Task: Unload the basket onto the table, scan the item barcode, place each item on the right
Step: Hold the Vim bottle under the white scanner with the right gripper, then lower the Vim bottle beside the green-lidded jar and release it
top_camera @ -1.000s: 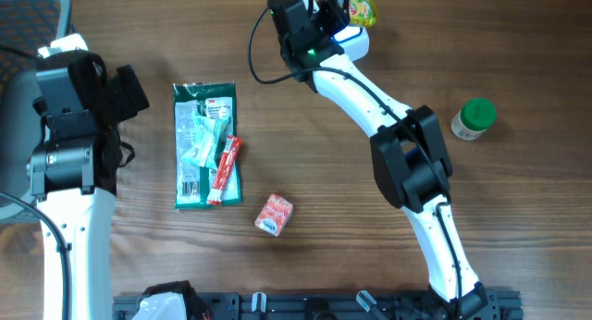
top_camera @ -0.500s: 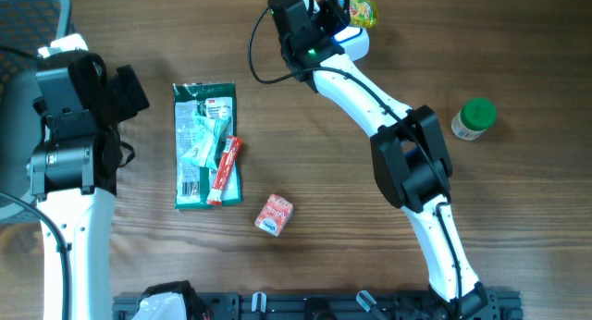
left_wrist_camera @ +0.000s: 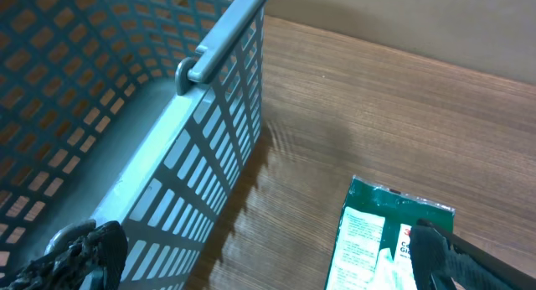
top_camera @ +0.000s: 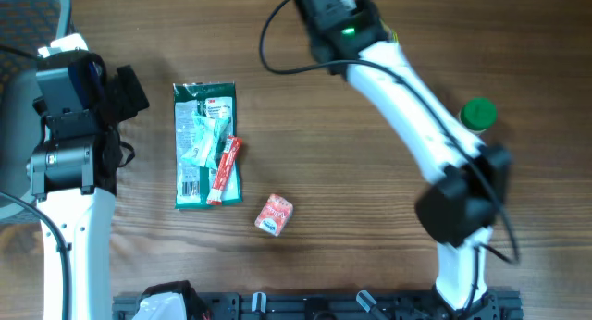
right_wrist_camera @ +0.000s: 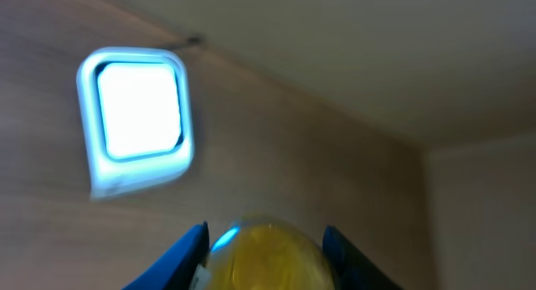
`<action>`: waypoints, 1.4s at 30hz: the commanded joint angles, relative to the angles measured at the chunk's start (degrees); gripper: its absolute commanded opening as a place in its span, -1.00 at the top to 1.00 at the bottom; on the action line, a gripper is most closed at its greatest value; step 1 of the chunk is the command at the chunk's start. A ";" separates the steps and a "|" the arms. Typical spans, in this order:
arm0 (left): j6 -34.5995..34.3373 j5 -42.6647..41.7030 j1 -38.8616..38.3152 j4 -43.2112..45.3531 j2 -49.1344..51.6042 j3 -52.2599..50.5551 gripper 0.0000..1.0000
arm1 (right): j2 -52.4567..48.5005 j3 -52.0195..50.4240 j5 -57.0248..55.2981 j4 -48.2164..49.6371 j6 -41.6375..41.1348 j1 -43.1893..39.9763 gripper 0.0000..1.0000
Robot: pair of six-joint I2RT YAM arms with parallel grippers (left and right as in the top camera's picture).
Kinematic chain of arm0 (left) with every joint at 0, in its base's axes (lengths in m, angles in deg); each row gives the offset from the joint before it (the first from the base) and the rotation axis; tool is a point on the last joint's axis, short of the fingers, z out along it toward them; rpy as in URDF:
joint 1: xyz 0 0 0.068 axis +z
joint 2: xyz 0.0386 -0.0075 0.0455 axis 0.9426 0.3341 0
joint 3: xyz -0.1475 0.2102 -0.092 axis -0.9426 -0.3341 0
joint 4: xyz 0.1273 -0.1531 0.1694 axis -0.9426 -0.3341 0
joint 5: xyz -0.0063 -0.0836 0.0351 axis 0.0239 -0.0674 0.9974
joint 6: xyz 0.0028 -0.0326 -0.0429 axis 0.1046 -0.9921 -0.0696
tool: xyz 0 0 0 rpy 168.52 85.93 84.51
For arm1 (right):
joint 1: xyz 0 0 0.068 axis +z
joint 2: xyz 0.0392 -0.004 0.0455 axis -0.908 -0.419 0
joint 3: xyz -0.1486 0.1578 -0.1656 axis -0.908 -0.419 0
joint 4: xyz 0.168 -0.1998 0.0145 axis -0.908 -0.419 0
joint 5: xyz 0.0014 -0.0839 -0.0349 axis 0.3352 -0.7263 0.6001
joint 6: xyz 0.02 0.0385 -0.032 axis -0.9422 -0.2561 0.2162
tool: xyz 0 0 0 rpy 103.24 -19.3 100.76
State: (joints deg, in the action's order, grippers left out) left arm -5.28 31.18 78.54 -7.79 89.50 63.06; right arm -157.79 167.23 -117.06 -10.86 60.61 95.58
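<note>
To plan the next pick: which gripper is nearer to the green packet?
Left. The left gripper hangs open just left of the green packet; the right gripper is farther off, near the table's far edge, shut on a yellow item.

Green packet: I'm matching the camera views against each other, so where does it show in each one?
Overhead: the green packet lies flat left of centre, a red stick on it.
Left wrist: its top end shows at the bottom right.
Right wrist: not in it; a yellow item in the right gripper.
Shared landmark: the blue basket, top left overhead, filling the left wrist view's left.
</note>
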 commanded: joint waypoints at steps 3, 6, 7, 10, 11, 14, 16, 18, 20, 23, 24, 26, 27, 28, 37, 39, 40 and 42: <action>0.11 -0.28 0.33 0.15 0.07 0.22 -1.00 | 5.66 0.70 25.33 -18.34 -14.36 -7.32 0.79; 0.11 -0.28 0.33 0.15 0.07 0.22 -1.00 | 4.85 0.26 28.44 -28.46 -17.88 -12.11 0.78; 0.11 -0.28 0.33 0.15 0.07 0.22 -1.00 | 4.57 -0.61 28.44 -30.71 -18.53 -13.44 0.78; 0.11 -0.28 0.33 0.15 0.07 0.22 -1.00 | 4.55 -5.53 28.44 -31.47 -18.51 -16.98 0.78; 0.11 -0.28 0.33 0.15 0.07 0.22 -1.00 | 4.55 -7.15 28.41 -30.32 -18.51 -17.84 0.78; 0.11 -0.28 0.33 0.15 0.07 0.22 -1.00 | 4.55 -10.99 28.41 -27.91 -18.51 -20.31 0.77; 0.11 -0.28 0.33 0.15 0.07 0.22 -1.00 | 4.55 -13.18 28.39 -26.34 -18.49 -21.77 0.77; 0.11 -0.28 0.33 0.15 0.07 0.22 -1.00 | 4.55 -14.67 28.41 -24.46 -18.49 -22.43 0.79; 0.09 -0.28 0.33 0.15 0.07 0.22 -1.00 | 4.57 -15.67 28.50 -23.02 -18.56 -22.56 0.89; 0.11 -0.28 0.33 0.15 0.07 0.22 -1.00 | 7.02 -15.67 33.07 -23.02 -19.52 -22.49 0.91; 0.11 -0.28 0.33 0.15 0.07 0.22 -1.00 | 8.35 -15.67 34.03 -22.99 -19.63 -22.49 0.91; 0.11 -0.28 0.33 0.15 0.07 0.22 -1.00 | 11.91 -15.82 34.21 -22.99 -20.59 -22.49 0.91; 0.11 -0.28 0.33 0.15 0.07 0.22 -1.00 | 14.27 -16.33 34.03 -22.99 -21.18 -22.49 0.91; 0.11 -0.28 0.33 0.15 0.07 0.22 -1.00 | 16.09 -16.87 33.81 -22.77 -21.42 -22.49 0.91; 0.11 -0.28 0.33 0.15 0.07 0.22 -1.00 | 35.85 -39.85 33.79 -4.48 -24.06 -22.49 0.91; 0.11 -0.28 0.33 0.15 0.07 0.22 -1.00 | 35.78 -44.04 33.75 -1.38 -23.89 -22.49 0.91; 0.11 -0.28 0.33 0.15 0.07 0.22 -1.00 | 35.78 -46.64 33.75 1.11 -23.87 -22.49 0.91; 0.11 -0.28 0.33 0.15 0.07 0.22 -1.00 | 35.78 -51.17 33.77 6.27 -23.89 -22.49 0.91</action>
State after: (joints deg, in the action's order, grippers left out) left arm -5.28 31.18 78.54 -7.79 89.52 63.06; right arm -122.06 119.34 -83.66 -7.58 37.40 72.93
